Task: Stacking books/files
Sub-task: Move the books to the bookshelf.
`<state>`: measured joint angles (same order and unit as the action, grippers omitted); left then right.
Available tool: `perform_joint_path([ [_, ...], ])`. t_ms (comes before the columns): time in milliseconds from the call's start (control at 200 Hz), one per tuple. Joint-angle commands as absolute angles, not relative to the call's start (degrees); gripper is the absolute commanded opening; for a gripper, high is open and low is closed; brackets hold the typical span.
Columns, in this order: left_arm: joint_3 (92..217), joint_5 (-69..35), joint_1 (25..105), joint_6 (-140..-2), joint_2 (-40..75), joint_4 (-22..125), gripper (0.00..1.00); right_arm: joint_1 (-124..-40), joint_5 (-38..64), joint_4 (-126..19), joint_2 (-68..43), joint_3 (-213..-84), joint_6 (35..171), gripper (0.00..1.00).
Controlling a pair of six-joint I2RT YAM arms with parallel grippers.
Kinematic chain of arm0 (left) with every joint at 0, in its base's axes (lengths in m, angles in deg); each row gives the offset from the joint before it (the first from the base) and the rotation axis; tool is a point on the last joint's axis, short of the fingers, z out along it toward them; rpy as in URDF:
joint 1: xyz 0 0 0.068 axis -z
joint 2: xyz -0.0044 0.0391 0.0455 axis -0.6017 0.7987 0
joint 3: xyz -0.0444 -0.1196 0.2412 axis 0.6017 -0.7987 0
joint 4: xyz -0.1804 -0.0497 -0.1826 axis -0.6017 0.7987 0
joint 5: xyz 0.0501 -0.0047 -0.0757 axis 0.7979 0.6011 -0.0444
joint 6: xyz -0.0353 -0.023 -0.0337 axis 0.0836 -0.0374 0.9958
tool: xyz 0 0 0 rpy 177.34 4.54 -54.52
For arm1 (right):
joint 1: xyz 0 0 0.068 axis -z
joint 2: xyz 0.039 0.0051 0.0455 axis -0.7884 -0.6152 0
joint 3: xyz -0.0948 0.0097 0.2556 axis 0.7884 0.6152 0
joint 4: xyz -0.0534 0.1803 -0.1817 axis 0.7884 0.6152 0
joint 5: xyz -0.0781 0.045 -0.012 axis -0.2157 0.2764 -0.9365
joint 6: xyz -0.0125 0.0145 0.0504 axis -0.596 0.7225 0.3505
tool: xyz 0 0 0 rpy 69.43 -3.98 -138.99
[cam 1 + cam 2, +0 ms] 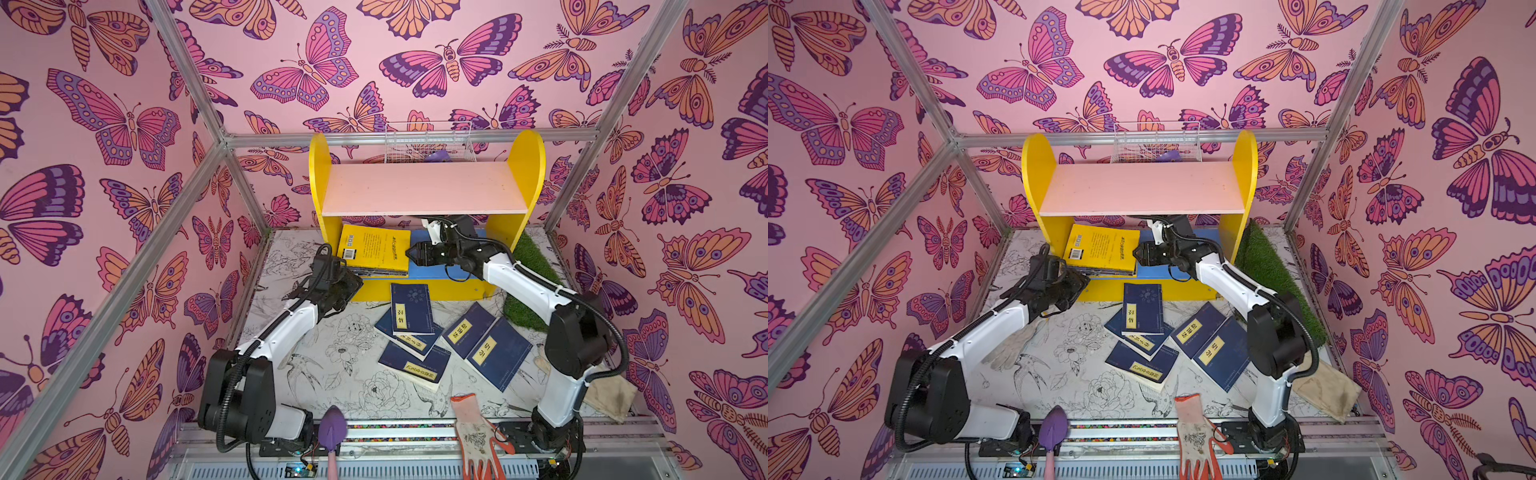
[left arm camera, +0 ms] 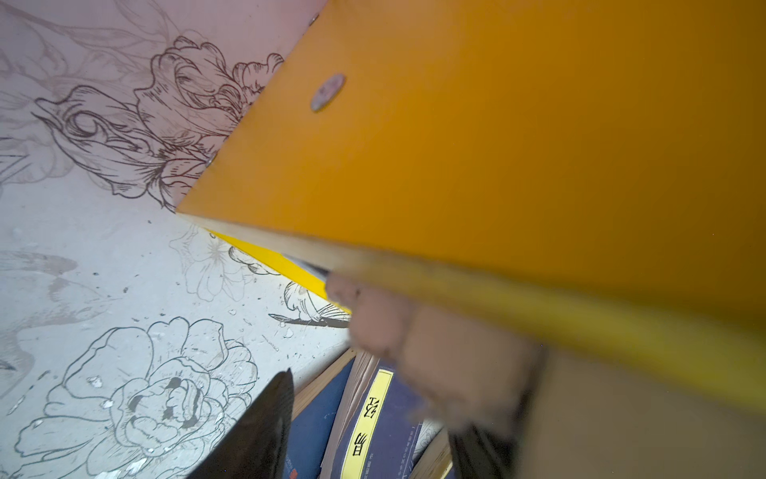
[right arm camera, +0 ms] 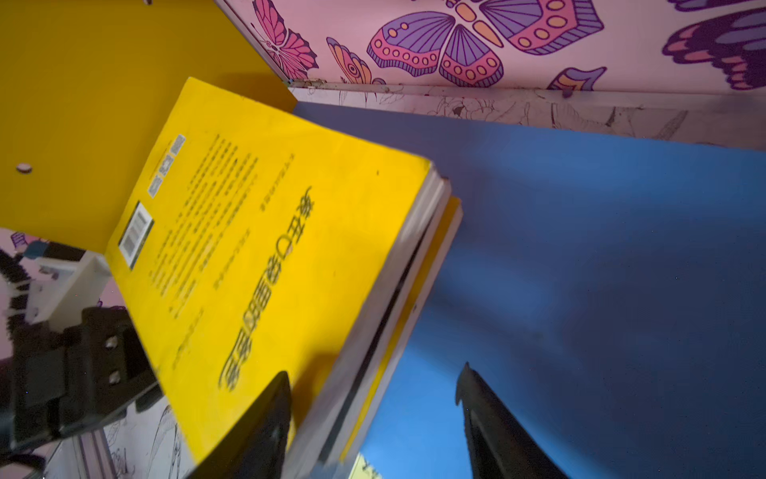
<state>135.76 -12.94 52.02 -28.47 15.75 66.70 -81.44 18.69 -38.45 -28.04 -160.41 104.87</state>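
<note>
Two white-and-black robot arms reach toward a small yellow bookcase (image 1: 320, 174) at the back of a table (image 1: 324, 374) printed with line-drawn flowers and birds.

At the left end of the bookcase's blue lower shelf (image 1: 432, 272) lies a flat stack of books (image 3: 418, 265). The top one is a yellow book (image 1: 374, 249), back cover and barcode facing up.

The right gripper (image 1: 409, 253) hangs at the stack's right edge. Its jaws are spread wide and grip nothing. In the right wrist view, one black finger (image 3: 257, 423) overlaps the yellow cover's near corner, and the other finger (image 3: 497, 435) is over bare blue shelf. Whether either touches cannot be told.

The left gripper (image 1: 353, 286) sits just off the bookcase's front left corner, beside the stack. The left wrist view shows its black fingers (image 2: 265, 419) apart, with no book between them. A blurred beige shape near the lens cannot be identified.

Five navy books with yellow title labels lie loose on the table between the arms. Three overlap in a fan (image 1: 411, 309), the topmost reaching the bookcase's foot. Two more (image 1: 498, 353) overlap just to the right.
</note>
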Motion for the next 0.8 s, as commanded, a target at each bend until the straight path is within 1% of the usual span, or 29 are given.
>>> perform_joint_path([
  [0, 137.73, -15.37, 56.49, -31.58, 15.59, 62.36, 0.61, -81.31, 15.51, -40.2, -20.21, -161.05, 105.35, 0.63],
  [135, 137.53, -13.74, 58.97, -30.95, 15.23, 61.58, 0.6, -80.95, 11.28, -35.72, -20.47, -163.48, 105.61, 0.62],
  [266, 137.96, -13.75, 60.61, -30.33, 16.41, 59.29, 0.59, -80.69, 6.78, -29.9, -24.16, -168.76, 105.64, 0.61],
  [441, 138.22, -13.25, 63.54, -31.12, 17.27, 54.3, 0.59, -80.78, 6.07, -30.06, -28.41, -171.66, 103.97, 0.59],
  [642, 135.29, -7.6, 64.43, -33.83, 12.37, 52.43, 0.6, -81.57, 7.51, -38.71, -26.02, -163.0, 102.61, 0.59],
  [797, 133.83, -6.2, 64.37, -34.43, 10.59, 53.94, 0.6, -81.92, 5.27, -43.46, -22.72, -155.48, 103.01, 0.58],
])
